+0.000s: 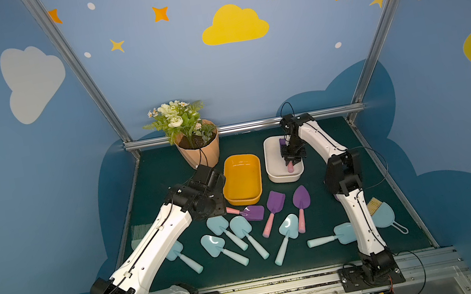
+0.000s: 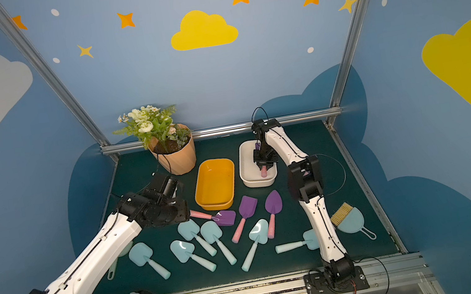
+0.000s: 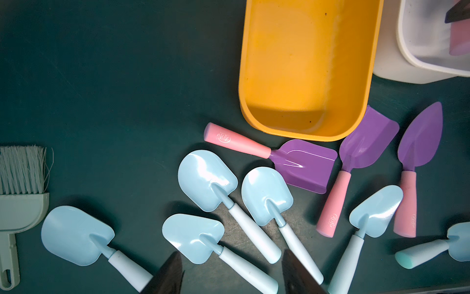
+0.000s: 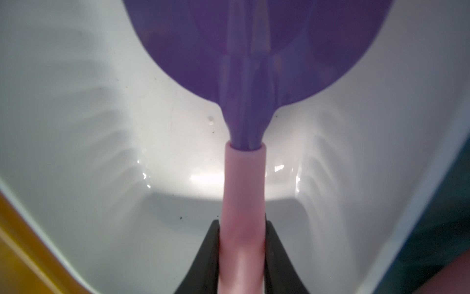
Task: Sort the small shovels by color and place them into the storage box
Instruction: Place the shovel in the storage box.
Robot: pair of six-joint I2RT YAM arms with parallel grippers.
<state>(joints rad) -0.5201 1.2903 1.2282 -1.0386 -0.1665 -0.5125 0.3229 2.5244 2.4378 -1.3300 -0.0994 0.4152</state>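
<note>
Purple shovel sits low inside the white box, pink handle pinched by the right end effector; dropped tilted, it could lean out. Left end effector hovers spread.

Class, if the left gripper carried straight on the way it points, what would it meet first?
Probably the handle of the pointed light blue shovel, which lies straight ahead of the open left gripper; depth is unclear.
</note>
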